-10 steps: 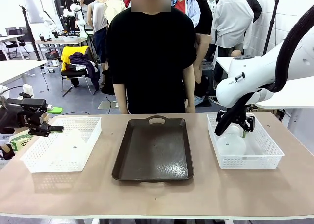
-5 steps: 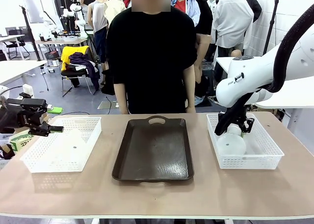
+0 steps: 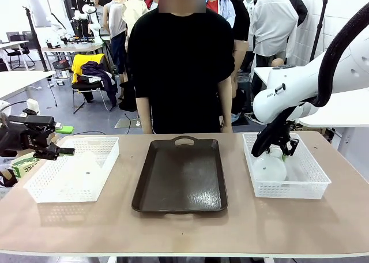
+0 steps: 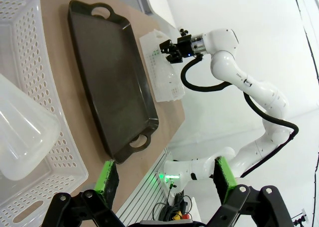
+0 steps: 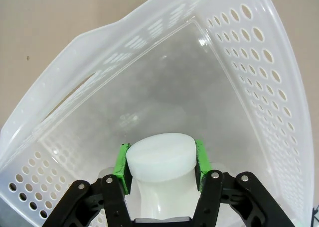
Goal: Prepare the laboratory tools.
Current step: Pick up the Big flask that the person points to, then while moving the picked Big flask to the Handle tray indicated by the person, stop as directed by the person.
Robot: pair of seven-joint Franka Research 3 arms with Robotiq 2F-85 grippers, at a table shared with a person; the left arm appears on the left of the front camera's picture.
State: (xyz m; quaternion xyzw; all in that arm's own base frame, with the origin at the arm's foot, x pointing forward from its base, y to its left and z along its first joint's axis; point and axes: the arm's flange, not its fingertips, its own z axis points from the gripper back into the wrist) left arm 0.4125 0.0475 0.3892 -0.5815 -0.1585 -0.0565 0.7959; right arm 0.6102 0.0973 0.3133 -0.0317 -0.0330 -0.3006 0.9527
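Fingers (image 4: 108, 176) on the left gripper (image 4: 165, 168) are spread wide, green pads well apart and nothing between them. It hangs at the left end of the table (image 3: 184, 228), well above the left basket (image 3: 39, 189). From its wrist cam, that white mesh basket sits up and to the left of the fingers. A frosted flask (image 4: 20, 137) is inside it, big and close to the lens, well clear of either pad. Can't tell from that angle if it's upright or tipped. Further out past the fingertips is the dark brown tray (image 4: 109, 77), bare, with a handle at each end. In the front view it lies mid-table with a person (image 3: 179, 67) in a black shirt standing behind it.

Over to the right gripper (image 3: 281, 149): it reaches down into the right basket (image 3: 316, 185), and its fingers are clamped on the short neck of the second flask (image 3: 269, 169). The wrist cam makes it obvious, with one green pad (image 5: 122, 167) touching each side of the neck and the flask's round white top sitting right between the tips. The wide base hangs below the fingers, inside the basket walls. Can't tell whether it's touching the basket floor. The basket wraps all around the fingers in that view, with bare tabletop beyond its rim.
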